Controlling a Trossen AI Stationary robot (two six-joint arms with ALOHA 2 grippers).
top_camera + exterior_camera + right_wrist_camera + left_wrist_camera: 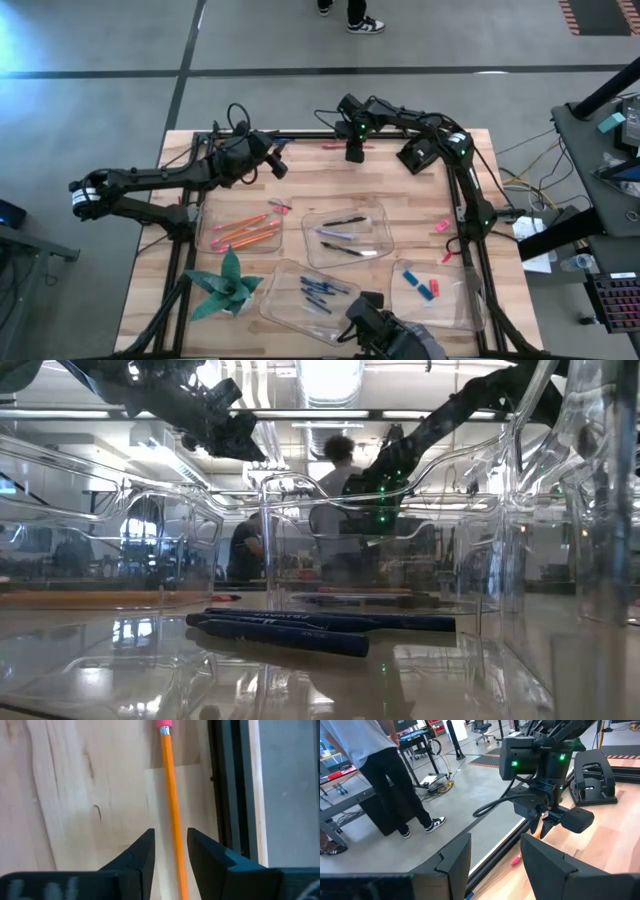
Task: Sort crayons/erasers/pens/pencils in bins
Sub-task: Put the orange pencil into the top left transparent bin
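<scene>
An orange pencil with a pink eraser end lies flat on the wood along the table's far edge. My right gripper hovers over it, pointing steeply down and open. One finger stands on either side of the pencil, along its length, and neither touches it. My left gripper hangs open in the air over the far left part of the table and holds nothing. Four clear bins hold sorted items: orange pencils, dark pens, blue crayons and erasers.
A pink eraser and a red one lie loose on the wood at the right. A small pink piece lies by the pencil bin. A green paper plant stands near left. A black frame rail runs beside the pencil.
</scene>
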